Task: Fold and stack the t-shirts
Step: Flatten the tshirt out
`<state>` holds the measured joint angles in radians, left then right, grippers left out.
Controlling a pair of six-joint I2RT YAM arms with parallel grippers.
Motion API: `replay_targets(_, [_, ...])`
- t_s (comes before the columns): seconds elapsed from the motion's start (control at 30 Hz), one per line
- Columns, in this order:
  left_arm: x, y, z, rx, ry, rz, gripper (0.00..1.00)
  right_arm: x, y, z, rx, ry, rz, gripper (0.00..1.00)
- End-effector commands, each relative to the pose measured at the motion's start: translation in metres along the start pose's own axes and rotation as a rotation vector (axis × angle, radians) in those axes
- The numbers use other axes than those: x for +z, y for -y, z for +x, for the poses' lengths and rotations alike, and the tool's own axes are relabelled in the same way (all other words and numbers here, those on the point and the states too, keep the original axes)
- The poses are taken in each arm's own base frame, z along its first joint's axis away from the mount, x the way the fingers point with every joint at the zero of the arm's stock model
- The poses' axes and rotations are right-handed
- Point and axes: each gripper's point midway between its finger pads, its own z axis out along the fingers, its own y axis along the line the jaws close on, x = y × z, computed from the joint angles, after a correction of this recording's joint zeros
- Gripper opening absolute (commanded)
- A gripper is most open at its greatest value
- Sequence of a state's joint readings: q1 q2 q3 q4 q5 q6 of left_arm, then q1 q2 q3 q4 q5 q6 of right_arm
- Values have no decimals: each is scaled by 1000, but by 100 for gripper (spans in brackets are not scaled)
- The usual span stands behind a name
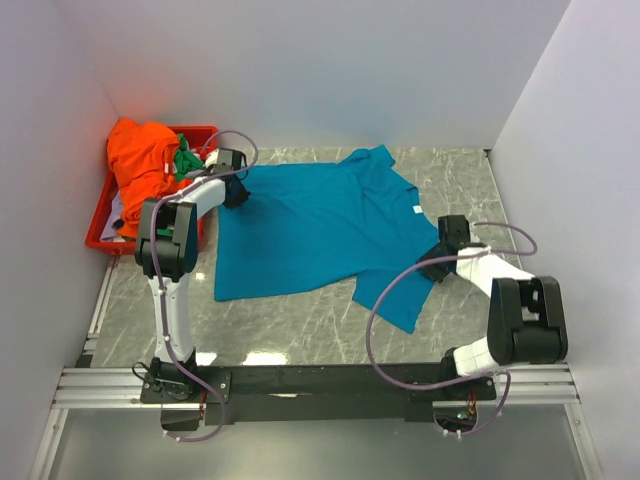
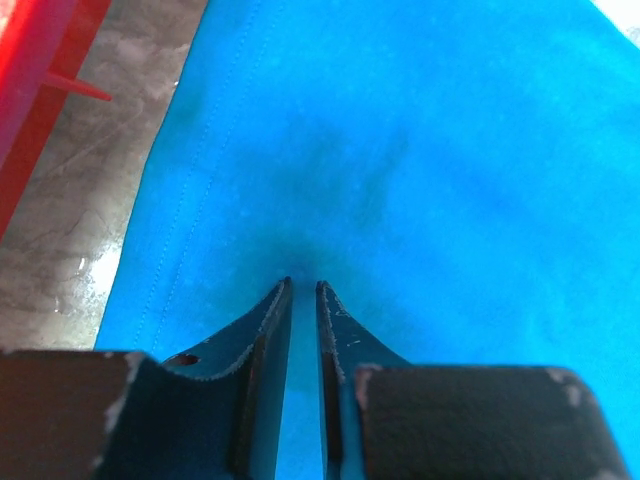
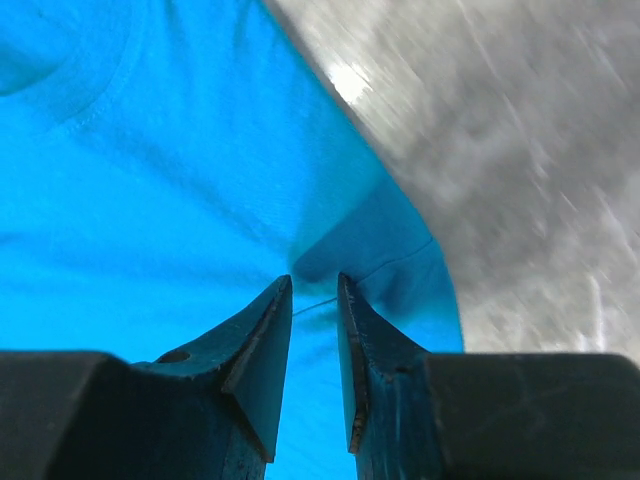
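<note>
The teal-blue t-shirt [image 1: 310, 230] lies spread out on the marble table. My left gripper [image 1: 235, 190] is at its far left corner. In the left wrist view the left gripper [image 2: 302, 285] is slightly open over a pucker of the teal cloth [image 2: 420, 130]. My right gripper [image 1: 447, 243] is at the shirt's right edge by a sleeve. In the right wrist view the right gripper [image 3: 314, 280] is partly open over a fold of the teal cloth [image 3: 150, 180] near its hem. The orange t-shirt [image 1: 140, 155] and the green t-shirt [image 1: 185, 158] lie crumpled in the tray.
A red plastic tray [image 1: 100, 240] stands at the table's left edge, close to my left arm; its wall shows in the left wrist view [image 2: 30, 80]. White walls close in the left, back and right sides. Bare marble [image 1: 290, 320] lies in front of the shirt.
</note>
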<state>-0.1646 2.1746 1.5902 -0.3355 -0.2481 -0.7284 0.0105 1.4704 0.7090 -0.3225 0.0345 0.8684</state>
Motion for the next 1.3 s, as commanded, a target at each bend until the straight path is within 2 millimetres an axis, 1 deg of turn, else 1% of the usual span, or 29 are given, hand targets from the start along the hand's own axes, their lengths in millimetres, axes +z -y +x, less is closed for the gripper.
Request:
replay_targets(0.0, [9, -21, 28, 57, -81, -40, 23, -3, 57, 32, 19, -49, 154, 33])
replay_targets(0.03, [9, -20, 28, 62, -83, -33, 24, -7, 55, 32, 29, -32, 125, 33])
replay_targets(0.07, [9, -20, 29, 64, -87, -30, 24, -8, 62, 38, 38, -39, 130, 33])
replay_targets(0.17, [7, -15, 29, 65, -98, -3, 23, -18, 62, 36, 62, 0, 90, 34])
replay_targets(0.3, [1, -8, 23, 64, -91, 24, 25, -38, 37, 19, 23, 56, -17, 34])
replay_targets(0.33, [-1, -4, 23, 65, -94, 43, 25, -47, 16, 4, 7, 98, -90, 35])
replay_targets(0.4, [-9, 3, 16, 65, -81, 73, 29, -59, -11, -11, -66, 124, -184, 37])
replay_targets(0.43, [-12, 7, 14, 62, -77, 89, 31, -58, -22, -18, -88, 128, -194, 38])
replay_targets(0.47, [-17, 13, 11, 68, -74, 118, 33, -71, -48, -40, -113, 173, -242, 39])
replay_targets(0.5, [-24, 18, 4, 68, -58, 134, 35, -72, -59, -50, -147, 187, -250, 40])
replay_targets(0.53, [-28, 21, 0, 68, -50, 144, 38, -58, -66, -54, -164, 158, -222, 41])
replay_targets(0.57, [-32, 24, -4, 70, -44, 156, 39, -69, -96, -76, -174, 189, -275, 41])
replay_targets(0.6, [-41, 29, -9, 69, -39, 177, 41, -65, -107, -85, -200, 194, -274, 41])
replay_targets(0.63, [-45, 31, -12, 64, -37, 183, 41, -53, -127, -101, -208, 189, -266, 40])
replay_targets(0.67, [-56, 35, -19, 56, -19, 204, 41, -46, -138, -106, -216, 179, -272, 40])
replay_targets(0.73, [-65, 35, -16, 49, -29, 221, 43, -24, -163, -123, -233, 170, -269, 40])
replay_targets(0.77, [-78, 37, -23, 35, -11, 236, 43, -16, -169, -127, -232, 162, -262, 40])
replay_targets(0.8, [-84, 39, -23, 29, -11, 260, 43, -8, -176, -130, -225, 148, -264, 40])
replay_targets(0.83, [-87, 34, -16, 25, -24, 254, 43, 8, -186, -133, -229, 126, -260, 39])
replay_targets(0.9, [-105, 35, -20, -1, -13, 282, 42, 23, -191, -136, -222, 104, -240, 38])
replay_targets(0.93, [-108, 30, -11, -4, -32, 283, 42, 38, -193, -137, -221, 86, -222, 38])
replay_targets(0.97, [-121, 31, -17, -22, -11, 302, 41, 44, -194, -136, -214, 75, -212, 38])
replay_targets(1.03, [-130, 26, -5, -34, -31, 329, 41, 61, -193, -134, -205, 47, -183, 38])
replay_targets(1.07, [-145, 28, -10, -45, -12, 361, 41, 66, -192, -135, -199, 41, -174, 37])
replay_targets(1.13, [-153, 23, -1, -44, -24, 370, 40, 79, -191, -136, -188, 29, -144, 37])
replay_targets(1.17, [-166, 24, -3, -39, -9, 399, 40, 84, -190, -136, -187, 26, -130, 37])
replay_targets(1.2, [-171, 22, -2, -35, -8, 406, 40, 95, -183, -135, -184, 18, -94, 36])
replay_targets(1.23, [-172, 15, 4, -31, -14, 392, 40, 95, -182, -138, -186, 15, -70, 36])
replay_targets(1.27, [-184, 13, 1, -26, 6, 405, 40, 98, -180, -137, -183, 6, -55, 36])
